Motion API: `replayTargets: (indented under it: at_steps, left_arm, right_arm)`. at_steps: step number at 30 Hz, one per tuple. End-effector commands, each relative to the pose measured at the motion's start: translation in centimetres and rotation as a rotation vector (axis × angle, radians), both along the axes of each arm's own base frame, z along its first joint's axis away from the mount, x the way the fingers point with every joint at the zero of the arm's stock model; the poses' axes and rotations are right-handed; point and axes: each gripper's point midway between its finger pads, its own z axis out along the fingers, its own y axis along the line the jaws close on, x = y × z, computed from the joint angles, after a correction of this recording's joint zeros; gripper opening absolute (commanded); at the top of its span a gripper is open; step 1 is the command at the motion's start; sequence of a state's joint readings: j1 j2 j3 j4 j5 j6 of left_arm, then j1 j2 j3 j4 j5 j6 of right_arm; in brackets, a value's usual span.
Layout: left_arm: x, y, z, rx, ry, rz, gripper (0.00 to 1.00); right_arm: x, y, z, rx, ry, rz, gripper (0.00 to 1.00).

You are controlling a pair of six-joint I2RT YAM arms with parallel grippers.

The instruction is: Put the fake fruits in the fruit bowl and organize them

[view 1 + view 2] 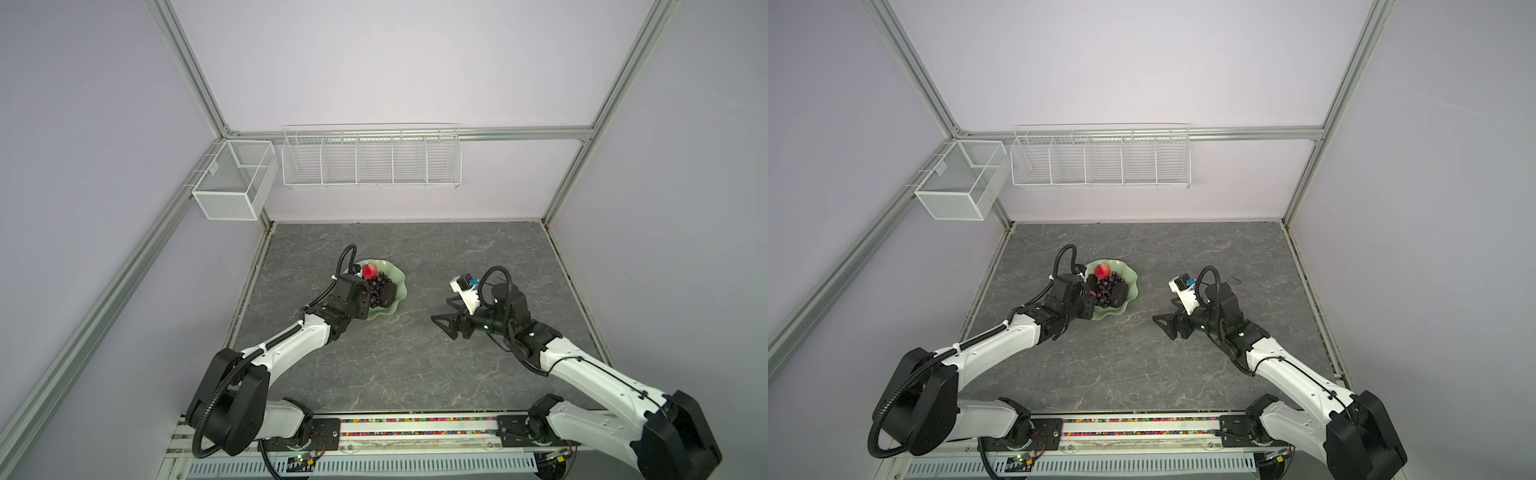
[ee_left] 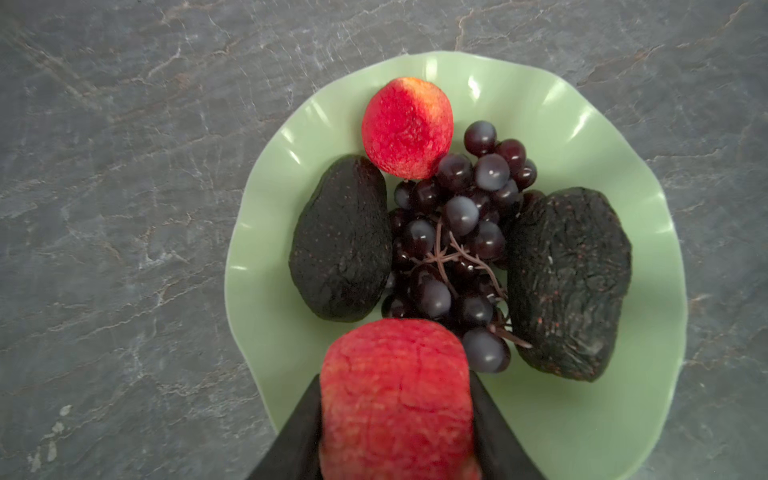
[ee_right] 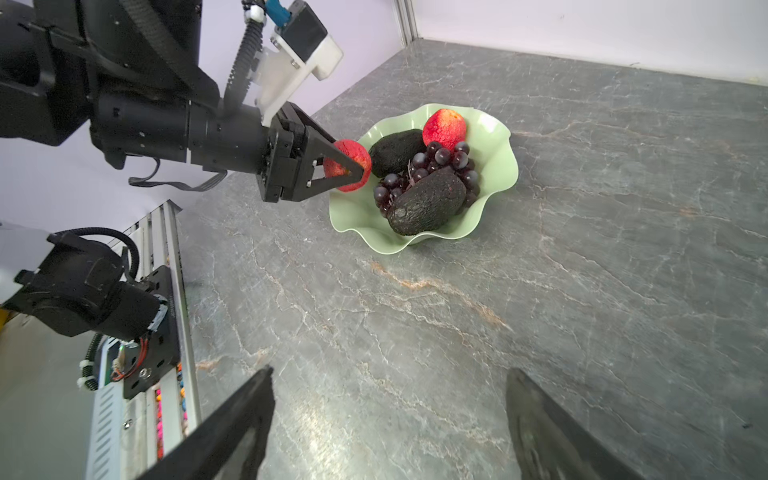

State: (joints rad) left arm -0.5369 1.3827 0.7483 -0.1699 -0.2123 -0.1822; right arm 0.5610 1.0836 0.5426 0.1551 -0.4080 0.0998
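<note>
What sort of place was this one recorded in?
Probably a lab robot cell, not a kitchen: a plain-walled aluminium frame, a left arm and right arm on one rail, and wire baskets hung above the tabletop.

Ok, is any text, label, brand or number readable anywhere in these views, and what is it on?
None can be read.
Possible faint print on the black motor housing at the left arm's base: too small and blurred to read.
The fruit bowl, white wire rack and table show no writing.
</note>
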Motion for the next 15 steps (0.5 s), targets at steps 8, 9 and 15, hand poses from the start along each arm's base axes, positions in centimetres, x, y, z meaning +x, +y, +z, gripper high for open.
replayTargets:
  at_steps: [8,9,15]
  left_arm:
    - [1.5,-1.2,0.2,-0.014,0.041,0.003,0.6]
    - [1.4,-1.2,0.4,-0.02,0.03,0.003,0.63]
    - [1.0,-1.0,2.3,-0.045,-0.041,-0.025,0.72]
  right_arm:
    - [0.4,0.2,-0.4,0.002,-0.088,0.013,0.88]
    - [0.5,0.0,-0.4,0.001,-0.091,0.004,0.88]
    - [0.9,-0.5,-0.1,0.016,-0.089,-0.025,0.88]
